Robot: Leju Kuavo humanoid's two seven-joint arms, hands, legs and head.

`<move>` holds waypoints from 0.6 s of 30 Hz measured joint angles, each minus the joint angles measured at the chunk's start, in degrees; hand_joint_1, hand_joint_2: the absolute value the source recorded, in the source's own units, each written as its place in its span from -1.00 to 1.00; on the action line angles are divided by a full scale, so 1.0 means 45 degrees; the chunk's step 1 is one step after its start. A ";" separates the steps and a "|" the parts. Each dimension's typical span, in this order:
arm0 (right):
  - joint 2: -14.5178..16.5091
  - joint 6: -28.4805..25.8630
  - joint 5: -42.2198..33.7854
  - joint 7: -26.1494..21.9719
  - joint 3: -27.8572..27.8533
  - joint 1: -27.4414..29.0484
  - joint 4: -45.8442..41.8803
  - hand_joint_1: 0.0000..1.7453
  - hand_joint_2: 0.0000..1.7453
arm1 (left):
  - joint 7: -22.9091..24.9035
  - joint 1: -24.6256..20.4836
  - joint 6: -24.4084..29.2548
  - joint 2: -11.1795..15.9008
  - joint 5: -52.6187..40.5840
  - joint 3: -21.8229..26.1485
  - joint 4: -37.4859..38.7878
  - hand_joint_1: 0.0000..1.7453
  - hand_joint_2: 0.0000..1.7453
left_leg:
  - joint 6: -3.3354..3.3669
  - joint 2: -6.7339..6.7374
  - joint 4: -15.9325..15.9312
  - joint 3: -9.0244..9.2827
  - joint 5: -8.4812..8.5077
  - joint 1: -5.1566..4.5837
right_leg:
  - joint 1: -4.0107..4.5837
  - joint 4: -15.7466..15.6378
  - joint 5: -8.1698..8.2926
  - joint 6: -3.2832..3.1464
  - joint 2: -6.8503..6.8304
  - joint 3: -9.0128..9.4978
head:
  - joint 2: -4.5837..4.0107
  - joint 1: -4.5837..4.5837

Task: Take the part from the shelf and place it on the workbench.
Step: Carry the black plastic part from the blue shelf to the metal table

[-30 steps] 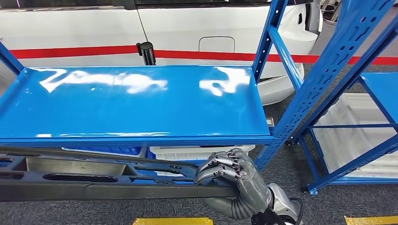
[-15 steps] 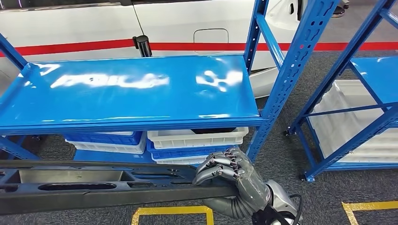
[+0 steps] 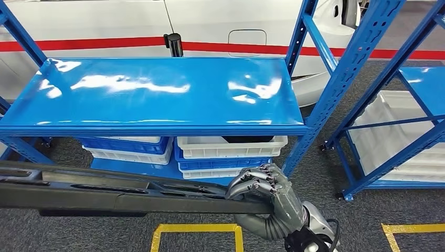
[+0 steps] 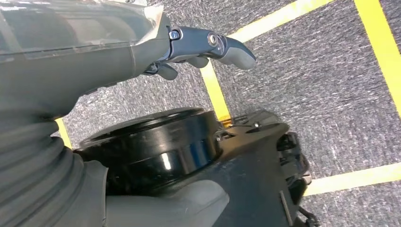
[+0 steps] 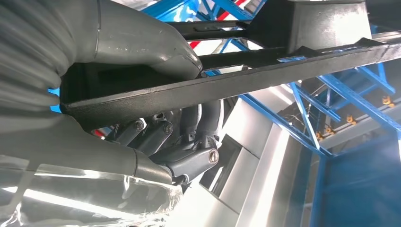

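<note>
The part (image 3: 105,191) is a long, dark, slotted metal beam, held level in front of me and running off the picture's left edge. My right hand (image 3: 262,186) grips its right end, fingers curled over the top. In the right wrist view the thumb and fingers of the right hand (image 5: 156,142) wrap around the beam's edge (image 5: 265,71). The left wrist view has my left hand (image 4: 203,45) above grey carpet, holding nothing, with its thumb stretched out. The blue shelf board (image 3: 157,89) beyond the part is bare.
Blue and white bins (image 3: 231,147) are stacked under the shelf board. A second blue rack (image 3: 367,79) with a white bin stands at the right. A white car (image 3: 105,21) is behind the shelf. Yellow tape lines (image 3: 194,228) mark the grey carpet near my feet.
The whole picture has shifted: the shelf now sits farther off and more floor and bins show under it. My right hand keeps its grip on the part.
</note>
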 joint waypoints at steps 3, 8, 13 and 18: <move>-0.0078 -0.0133 0.0098 0.0029 0.0066 0.0120 0.0012 1.00 1.00 | 0.0061 0.0017 -0.0115 0.0016 -0.0052 -0.0040 0.0001 -1.00 1.00 | 0.0139 0.0004 0.0037 -0.0080 0.0083 -0.0099 | -0.0093 -0.0023 0.0174 0.0135 0.0004 0.0033 | 0.0000 -0.0004; -0.0064 -0.0156 0.0622 0.0537 0.0270 0.0170 0.0011 1.00 1.00 | 0.0199 0.0038 -0.0263 0.0019 0.0089 -0.0090 0.0001 -1.00 1.00 | 0.0172 0.0001 0.0093 -0.0135 0.0101 -0.0129 | -0.0117 -0.0034 0.0214 0.0169 0.0002 0.0012 | -0.0001 -0.0004; 0.0049 0.0363 0.0604 0.0784 0.0323 0.0150 -0.0035 1.00 1.00 | 0.0264 0.0040 -0.0195 0.0017 0.0372 -0.0092 0.0001 -1.00 1.00 | 0.0437 0.0028 0.0045 -0.0213 0.0228 -0.0041 | -0.0213 0.0125 0.0135 0.0439 0.0003 -0.0150 | 0.0000 -0.0022; 0.0096 0.1142 0.0353 0.0754 0.0251 0.0031 0.0067 1.00 1.00 | 0.0305 0.0084 0.0001 -0.0066 0.0561 -0.0089 0.0001 -1.00 1.00 | 0.0491 0.0070 -0.0020 -0.0330 0.0388 0.0062 | -0.0201 0.3883 -0.1607 0.0205 0.0038 -0.1733 | 0.0000 0.0046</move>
